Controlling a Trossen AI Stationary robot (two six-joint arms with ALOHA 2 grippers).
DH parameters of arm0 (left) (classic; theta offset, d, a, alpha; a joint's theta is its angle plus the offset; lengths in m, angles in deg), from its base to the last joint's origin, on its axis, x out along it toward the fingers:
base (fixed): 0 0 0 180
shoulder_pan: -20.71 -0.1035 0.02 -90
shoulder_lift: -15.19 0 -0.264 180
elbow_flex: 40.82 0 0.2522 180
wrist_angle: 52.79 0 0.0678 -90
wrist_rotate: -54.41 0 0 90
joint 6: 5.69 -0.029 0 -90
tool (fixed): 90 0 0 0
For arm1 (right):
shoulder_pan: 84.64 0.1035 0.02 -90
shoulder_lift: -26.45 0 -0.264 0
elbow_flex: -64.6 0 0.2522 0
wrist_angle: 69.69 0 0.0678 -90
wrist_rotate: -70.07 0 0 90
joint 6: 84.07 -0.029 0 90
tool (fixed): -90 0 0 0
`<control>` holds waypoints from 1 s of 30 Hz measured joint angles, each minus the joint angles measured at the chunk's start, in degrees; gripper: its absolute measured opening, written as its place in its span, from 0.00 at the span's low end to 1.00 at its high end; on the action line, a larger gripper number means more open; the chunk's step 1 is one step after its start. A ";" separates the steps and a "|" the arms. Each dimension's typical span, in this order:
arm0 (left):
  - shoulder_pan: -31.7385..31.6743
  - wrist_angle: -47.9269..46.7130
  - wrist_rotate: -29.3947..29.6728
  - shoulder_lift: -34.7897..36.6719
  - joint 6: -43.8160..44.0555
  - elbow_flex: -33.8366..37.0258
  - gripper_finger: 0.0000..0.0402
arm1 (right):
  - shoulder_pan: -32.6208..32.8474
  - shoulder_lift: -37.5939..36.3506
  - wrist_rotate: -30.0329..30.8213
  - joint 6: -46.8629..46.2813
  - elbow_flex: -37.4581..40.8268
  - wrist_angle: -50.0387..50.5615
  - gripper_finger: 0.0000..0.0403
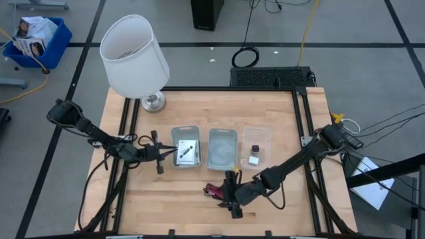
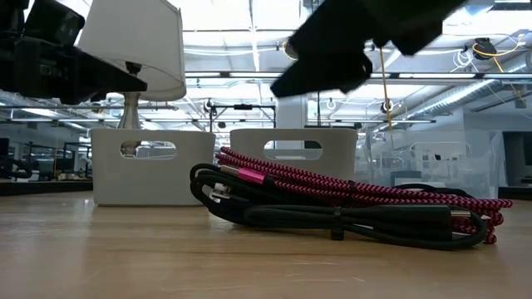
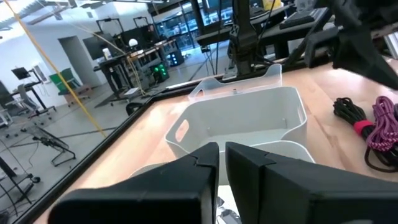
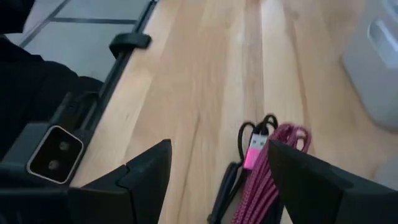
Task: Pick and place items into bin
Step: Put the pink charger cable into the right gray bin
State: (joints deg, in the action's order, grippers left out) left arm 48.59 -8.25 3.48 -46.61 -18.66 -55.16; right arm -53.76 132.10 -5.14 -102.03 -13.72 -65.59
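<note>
A coiled red-and-black cable (image 1: 216, 191) lies on the wooden table near its front edge, and shows large in the low view (image 2: 349, 203). My right gripper (image 1: 222, 192) hangs open just above it. In the right wrist view its fingers (image 4: 217, 186) stand on either side of the cable's end (image 4: 261, 155) without touching. My left gripper (image 1: 169, 151) points level at the left white bin (image 1: 176, 133), open by a narrow gap (image 3: 222, 162), with nothing between its fingers. White cards (image 1: 187, 151) lie in that bin. A black cube (image 1: 255, 147) and a white block (image 1: 253, 159) sit in the clear bin (image 1: 265, 133).
A middle white bin (image 1: 222, 136) stands between the other two. A white-shaded lamp (image 1: 135, 56) stands at the table's far left corner. Bare wood lies in front of the bins on both sides of the cable. Black rails (image 1: 123, 133) frame the table.
</note>
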 joint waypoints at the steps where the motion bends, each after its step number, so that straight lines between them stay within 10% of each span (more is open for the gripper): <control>1: 0.00 -0.02 0.00 0.00 -0.02 0.00 0.09 | 0.14 0.48 0.02 -0.80 0.00 -0.05 0.64; 30: 0.00 -0.02 0.00 0.00 -0.73 0.00 0.09 | 0.67 8.27 4.81 -6.94 0.00 4.25 0.62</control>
State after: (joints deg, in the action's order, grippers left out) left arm 48.59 -8.27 3.48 -46.61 -19.39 -55.16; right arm -53.09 140.37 -0.34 -108.96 -13.72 -61.34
